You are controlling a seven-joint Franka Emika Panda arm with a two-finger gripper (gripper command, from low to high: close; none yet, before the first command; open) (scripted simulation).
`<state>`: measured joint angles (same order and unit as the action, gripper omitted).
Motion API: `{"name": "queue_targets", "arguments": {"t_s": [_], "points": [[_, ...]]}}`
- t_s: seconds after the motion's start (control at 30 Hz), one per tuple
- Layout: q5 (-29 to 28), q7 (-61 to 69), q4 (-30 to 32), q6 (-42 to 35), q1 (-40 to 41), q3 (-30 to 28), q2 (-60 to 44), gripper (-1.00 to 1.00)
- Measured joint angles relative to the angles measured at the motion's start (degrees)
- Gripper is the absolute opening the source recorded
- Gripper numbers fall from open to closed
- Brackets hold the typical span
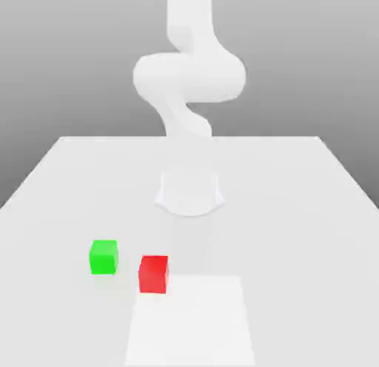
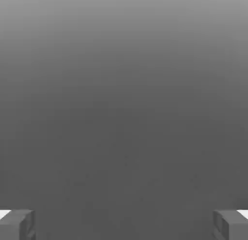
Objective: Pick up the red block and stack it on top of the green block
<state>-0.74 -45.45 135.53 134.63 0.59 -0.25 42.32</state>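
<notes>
The red block (image 1: 153,274) rests on the white table (image 1: 296,210) near its front, a little toward the exterior view's left. The green block (image 1: 104,256) stands on the table just to the exterior view's left of the red one and slightly farther back, a small gap between them. In the hand view my gripper (image 2: 124,224) is open: its two grey fingertips (image 2: 17,224) stand wide apart with nothing between them, over a plain grey surface. Neither block lies between the fingers.
The white arm (image 1: 189,77) rises from its round base (image 1: 189,192) at the table's middle back. A brighter white rectangle (image 1: 189,321) lies at the table's front edge, right beside the red block.
</notes>
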Motion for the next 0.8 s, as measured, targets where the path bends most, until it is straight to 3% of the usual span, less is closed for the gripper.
{"name": "queue_targets", "arguments": {"t_s": [0.53, 0.63, 0.77, 0.8], "points": [[-2.69, 5.5, 29.38, 23.29, 4.04, -6.1, -29.84, 0.0], [0.31, 8.57, 31.56, 31.55, 3.9, -6.81, -40.57, 0.0], [4.91, 12.03, 30.85, 39.27, 6.46, -3.24, -49.8, 0.0], [5.45, 12.47, 30.6, 40.93, 7.44, -2.14, -51.74, -1.0]]}}
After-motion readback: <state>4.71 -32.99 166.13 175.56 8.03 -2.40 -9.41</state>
